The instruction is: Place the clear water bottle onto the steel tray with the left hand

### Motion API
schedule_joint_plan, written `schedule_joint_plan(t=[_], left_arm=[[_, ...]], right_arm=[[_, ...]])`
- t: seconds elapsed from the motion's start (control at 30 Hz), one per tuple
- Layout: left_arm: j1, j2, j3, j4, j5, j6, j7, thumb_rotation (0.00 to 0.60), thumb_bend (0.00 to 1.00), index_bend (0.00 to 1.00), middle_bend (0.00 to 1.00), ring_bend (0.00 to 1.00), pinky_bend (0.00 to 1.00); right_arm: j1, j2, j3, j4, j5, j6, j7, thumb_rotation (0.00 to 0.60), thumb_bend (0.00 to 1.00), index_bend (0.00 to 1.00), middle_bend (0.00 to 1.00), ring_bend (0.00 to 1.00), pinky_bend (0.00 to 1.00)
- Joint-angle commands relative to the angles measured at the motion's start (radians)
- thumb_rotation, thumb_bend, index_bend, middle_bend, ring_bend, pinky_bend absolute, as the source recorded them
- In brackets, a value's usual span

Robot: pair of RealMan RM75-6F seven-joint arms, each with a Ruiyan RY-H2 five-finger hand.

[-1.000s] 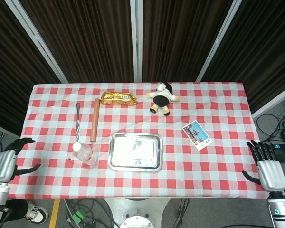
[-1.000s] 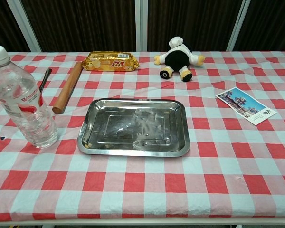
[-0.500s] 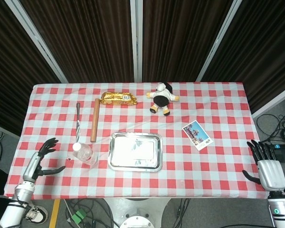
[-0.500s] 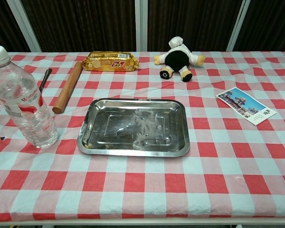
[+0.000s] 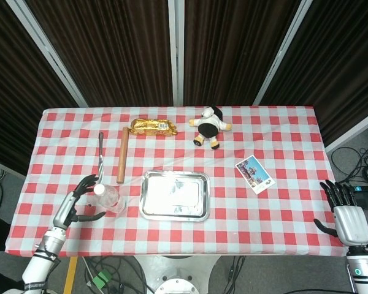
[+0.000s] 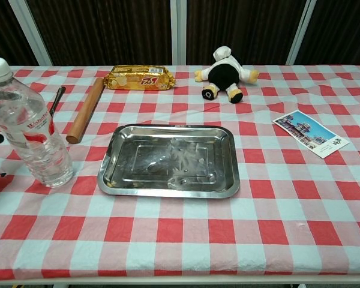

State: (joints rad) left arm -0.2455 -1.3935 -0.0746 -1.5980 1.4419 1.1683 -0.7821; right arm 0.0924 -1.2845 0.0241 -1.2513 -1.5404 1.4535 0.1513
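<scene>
We get even, bright overhead light in both views; shadows soft & short. Glare patches on the tray (image 6: pixel 168 159), right of the left hand (image 5: pixel 80 199). Curtains behind v. dark. Focus sharp throughout, no motion blur.

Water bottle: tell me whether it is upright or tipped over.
Upright. In the chest view the water bottle stands on its base on the tablecloth, white cap on top, left of the steel tray, not yet on it.

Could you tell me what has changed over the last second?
The left hand has come in from the table's left edge to just beside the water bottle, fingers spread, not yet gripping. The bottle, the steel tray and the right hand have stayed put.
</scene>
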Motion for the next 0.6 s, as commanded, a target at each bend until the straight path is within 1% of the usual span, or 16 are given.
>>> schedule_joint_plan(t=[0.03,0.2,0.33,0.43,0.53,0.6], left_arm=[[-0.037,-0.032,-0.029,0.005,-0.026,-0.036,0.027,0.600,0.00,0.16,0.23,0.17,0.20],[-0.073,-0.067,-0.057,0.003,-0.072,-0.075,0.066,0.600,0.00,0.16,0.23,0.17,0.20],[-0.076,-0.061,-0.048,0.002,-0.062,-0.081,0.052,0.600,0.00,0.16,0.23,0.17,0.20],[-0.067,-0.049,-0.030,0.006,-0.042,-0.071,0.024,0.600,0.00,0.17,0.24,0.17,0.20],[-0.061,-0.042,-0.017,0.015,-0.025,-0.060,0.001,0.600,0.00,0.24,0.31,0.17,0.20],[-0.055,-0.039,-0.010,0.020,-0.019,-0.052,-0.007,0.600,0.01,0.31,0.37,0.19,0.21]], right_arm=[[0.000,0.001,0.001,-0.001,0.000,0.001,0.002,0.600,0.12,0.06,0.05,0.00,0.00],[0.000,0.002,0.002,0.000,0.002,0.000,0.007,0.600,0.12,0.06,0.05,0.00,0.00],[0.001,0.003,0.002,0.002,0.004,-0.003,0.012,0.600,0.11,0.06,0.05,0.00,0.00],[0.000,0.004,0.004,0.003,0.005,-0.002,0.017,0.600,0.11,0.06,0.05,0.00,0.00],[0.000,0.005,0.004,0.004,0.006,-0.003,0.020,0.600,0.11,0.06,0.05,0.00,0.00],[0.000,0.005,0.003,0.005,0.006,-0.003,0.021,0.600,0.11,0.06,0.05,0.00,0.00]])
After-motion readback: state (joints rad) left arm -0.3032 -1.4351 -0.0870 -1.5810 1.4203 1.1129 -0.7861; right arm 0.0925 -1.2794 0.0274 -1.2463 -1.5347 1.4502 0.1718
